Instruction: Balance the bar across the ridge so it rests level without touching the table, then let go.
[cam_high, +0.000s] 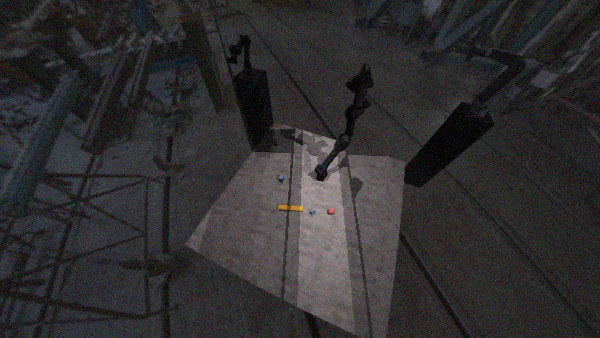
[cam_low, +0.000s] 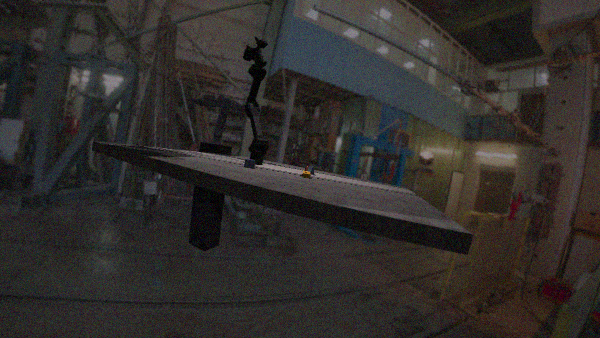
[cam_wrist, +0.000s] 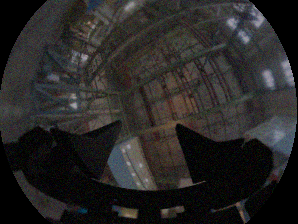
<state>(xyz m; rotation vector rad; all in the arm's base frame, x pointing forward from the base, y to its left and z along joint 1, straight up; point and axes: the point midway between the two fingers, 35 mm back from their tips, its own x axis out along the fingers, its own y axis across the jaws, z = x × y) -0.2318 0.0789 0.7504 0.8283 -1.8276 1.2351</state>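
The orange-yellow bar (cam_high: 290, 208) (cam_low: 306, 174) lies low at the middle of the table (cam_high: 250, 220) (cam_low: 350, 200); whether it touches the top is too small to tell. A small blue block (cam_high: 281, 178) (cam_low: 249, 163) stands apart from it, nearer the arm's base. A small grey-blue piece (cam_high: 312, 212) is just beyond one end of the bar, and a red block (cam_high: 331, 211) is farther along. I cannot tell which piece is the ridge. My gripper (cam_high: 365, 68) (cam_low: 259, 41) (cam_wrist: 149, 125) is open and empty, raised high above the table and pointing upward, far from the bar.
The arm's base (cam_high: 321, 173) (cam_low: 258, 150) stands on the table beyond the blue block. Dark pillars (cam_high: 255, 107) (cam_high: 447, 145) carrying other arms stand beside the table's far left and right edges. The wrist view shows only the hall's roof and walls around the fingers.
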